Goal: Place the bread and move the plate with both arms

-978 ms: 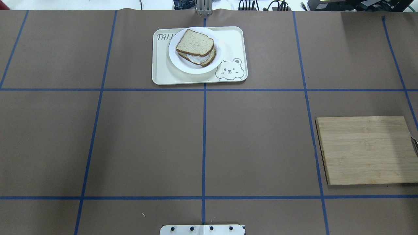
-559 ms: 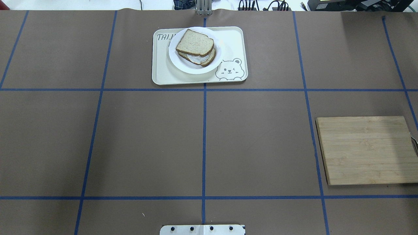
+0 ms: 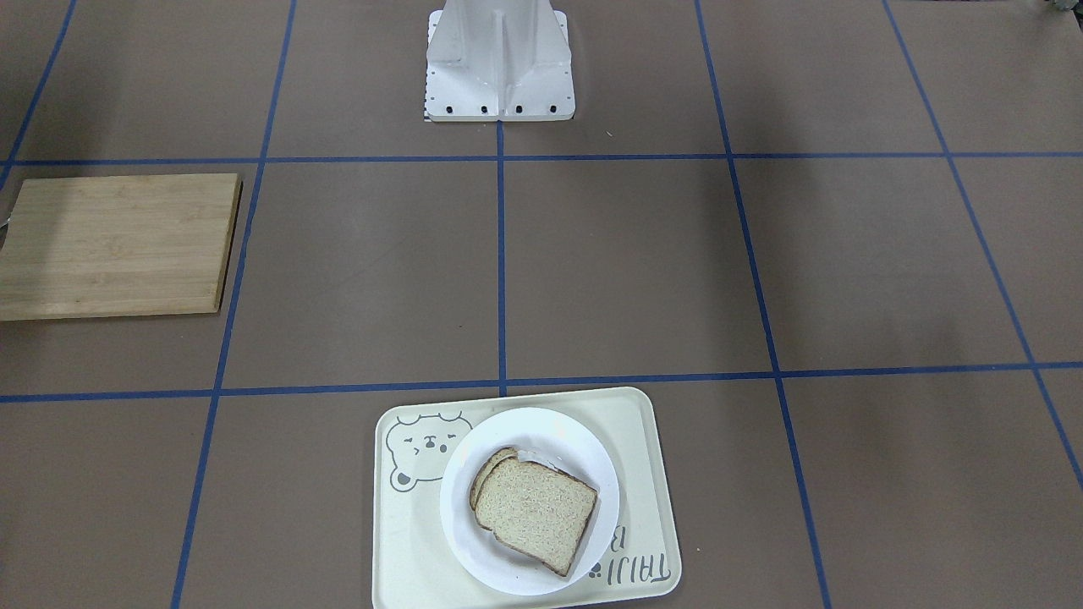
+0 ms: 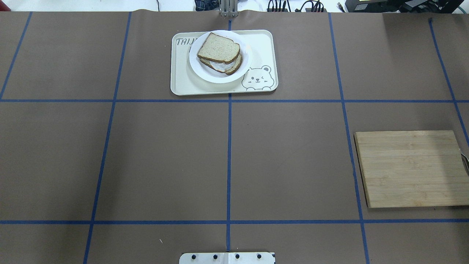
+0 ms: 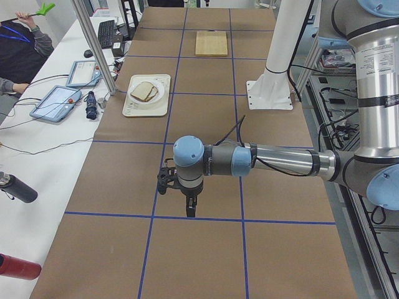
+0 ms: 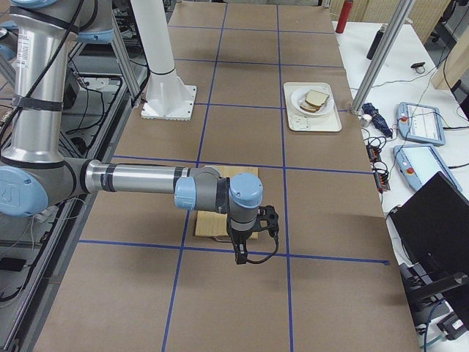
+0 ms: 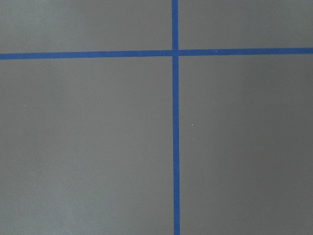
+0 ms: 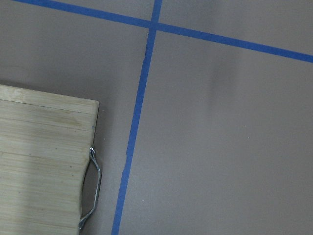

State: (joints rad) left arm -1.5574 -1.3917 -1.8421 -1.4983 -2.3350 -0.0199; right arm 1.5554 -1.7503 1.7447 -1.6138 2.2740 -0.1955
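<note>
White plate (image 4: 205,75) holds the bread (image 4: 219,47). Only the side views show the left claw (image 5: 189,209) and right claw (image 6: 239,254); their opening I cannot tell.

Item 1, left arm (image 5: 283,161): silver-grey tubular links with black bands at the link ends. The joints carry rounded light-blue caps (image 5: 187,149). A white label (image 5: 377,62) with small dark print wraps the upper link. A thin black cable (image 5: 240,128) loops off the wrist housing. The left gripper (image 5: 189,210) is black.

Item 2, right arm (image 6: 132,178): identical finish, caps and printed label. A black cable loops beside the black right gripper (image 6: 240,257).

Item 3, pedestal (image 3: 499,59): white ribbed column on a flared plate, with 4 dark screws (image 3: 484,110) along the plate's edge.
</note>
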